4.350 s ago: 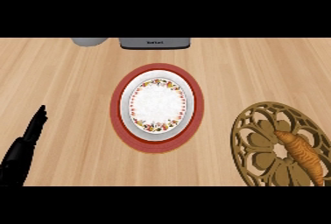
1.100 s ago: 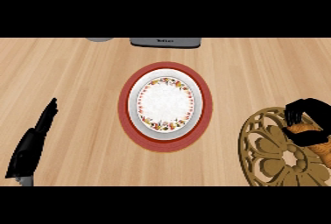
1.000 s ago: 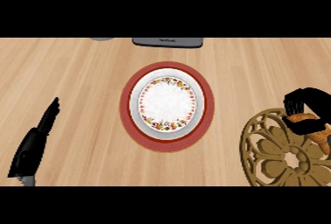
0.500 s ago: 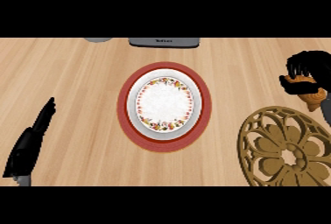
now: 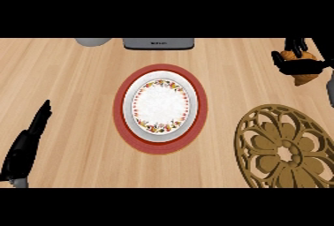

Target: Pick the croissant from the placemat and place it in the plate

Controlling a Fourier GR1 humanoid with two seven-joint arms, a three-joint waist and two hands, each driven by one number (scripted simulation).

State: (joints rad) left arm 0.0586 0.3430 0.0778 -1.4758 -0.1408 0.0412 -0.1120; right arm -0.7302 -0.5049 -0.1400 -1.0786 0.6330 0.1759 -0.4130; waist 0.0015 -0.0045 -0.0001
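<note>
My right hand (image 5: 297,63) is at the upper right, above the counter, its fingers curled round the golden-brown croissant (image 5: 304,78), whose ends stick out above and below the fingers. The white plate (image 5: 160,106) with a floral rim lies on a red round mat (image 5: 198,110) in the middle, well left of that hand. The ornate brass-coloured placemat (image 5: 287,150) at the lower right has nothing on it. My left hand (image 5: 29,141) rests open at the left edge, fingers pointing up.
A grey appliance (image 5: 158,43) sits at the back edge of the wooden counter, with a grey round object (image 5: 93,42) to its left.
My right hand closed on the croissant on the placemat, lifted it and carried it up and away from the mat toward the back right. The left hand stayed still.
</note>
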